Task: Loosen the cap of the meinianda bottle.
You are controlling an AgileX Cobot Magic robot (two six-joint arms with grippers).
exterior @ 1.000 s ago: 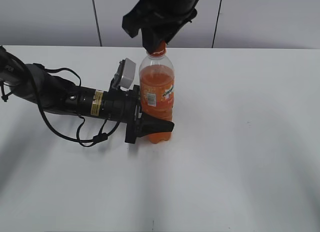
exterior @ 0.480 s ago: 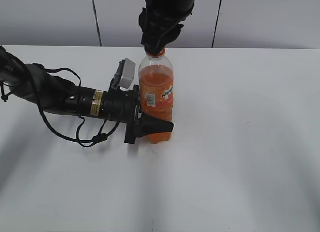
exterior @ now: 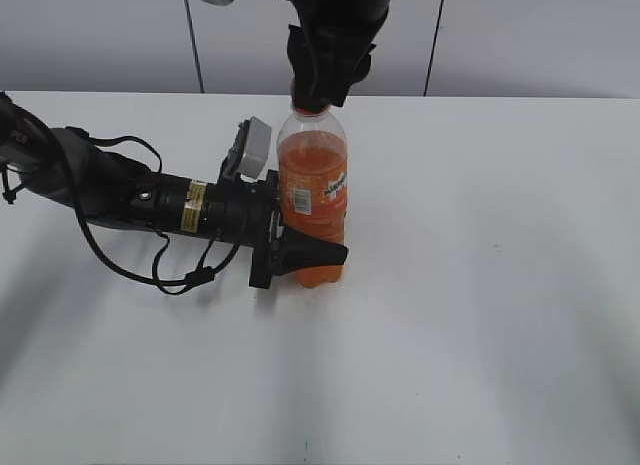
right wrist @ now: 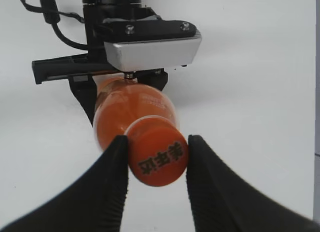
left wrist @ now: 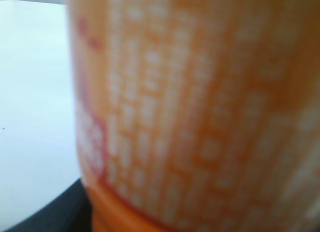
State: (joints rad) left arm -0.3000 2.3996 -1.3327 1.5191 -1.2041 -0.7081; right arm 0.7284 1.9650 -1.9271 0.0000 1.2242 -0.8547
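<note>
The meinianda bottle (exterior: 313,200) stands upright on the white table, orange soda inside and an orange label round it. My left gripper (exterior: 306,237) reaches in from the left and is shut on the bottle's lower body, one black finger (exterior: 318,253) crossing its front. In the left wrist view the blurred label (left wrist: 200,107) fills the frame, with a finger (left wrist: 40,217) at the bottom left. My right gripper (exterior: 318,85) comes down from above, hiding the cap there. In the right wrist view the orange cap (right wrist: 157,157) sits between the two black pads, both touching its sides: right gripper (right wrist: 157,142) shut on it.
The left arm (exterior: 130,195) with its loose cables (exterior: 170,270) lies across the left of the table (exterior: 480,285). A grey panelled wall (exterior: 520,35) stands behind the table's far edge.
The right wrist has turned about the cap, its outline narrowing and its camera housing swinging up to the top left. The bottle and the left gripper have not moved.
</note>
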